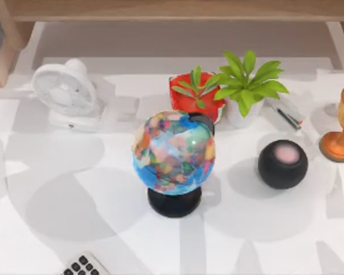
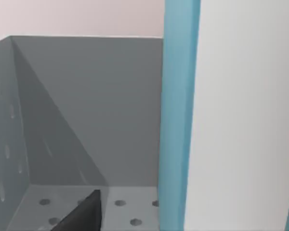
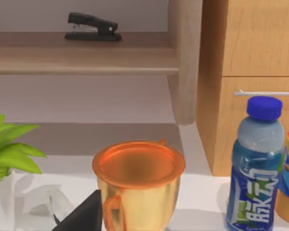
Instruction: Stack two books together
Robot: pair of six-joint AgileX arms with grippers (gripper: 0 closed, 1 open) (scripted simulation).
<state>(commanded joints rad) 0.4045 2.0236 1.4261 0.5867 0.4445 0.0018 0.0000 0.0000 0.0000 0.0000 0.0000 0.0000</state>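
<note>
Currently, scene status:
Task progress: judged not started; no two books lie stacked or side by side on the table point(image 1: 57, 189) in the top view.
Books: a blue upright spine point(image 2: 178, 115) with a white face beside it, in the right half of the left wrist view, may be a book; it stands inside a grey perforated bin point(image 2: 77, 125). A flat striped item point(image 1: 286, 114) at upper right of the top view, behind the white-potted plant point(image 1: 246, 86), cannot be identified.
Left gripper: one dark fingertip point(image 2: 84, 216) shows at the lower left of the left wrist view; whether it is released or clenched cannot be told.
Right gripper: one dark fingertip point(image 3: 84, 216) shows at the lower left of the right wrist view, near the orange trophy cup point(image 3: 137, 185); state cannot be told.
Remaining work: judged to be all of it: locate both books, lift one, set it on the other.
Obstacles: globe point(image 1: 173, 157) at frame centre; black round speaker point(image 1: 282, 163) to its right; white fan point(image 1: 66, 91) at upper left; red-potted plant point(image 1: 195, 94) behind the globe; calculator point(image 1: 83, 266) at the bottom edge.
Open room: lower left and lower right of the top view are bare tabletop, the likeliest stacking areas.
Edges: wooden shelf point(image 3: 82, 57) with a stapler point(image 3: 92, 26) and a blue-capped bottle point(image 3: 253, 168) crowd the right arm's side.
</note>
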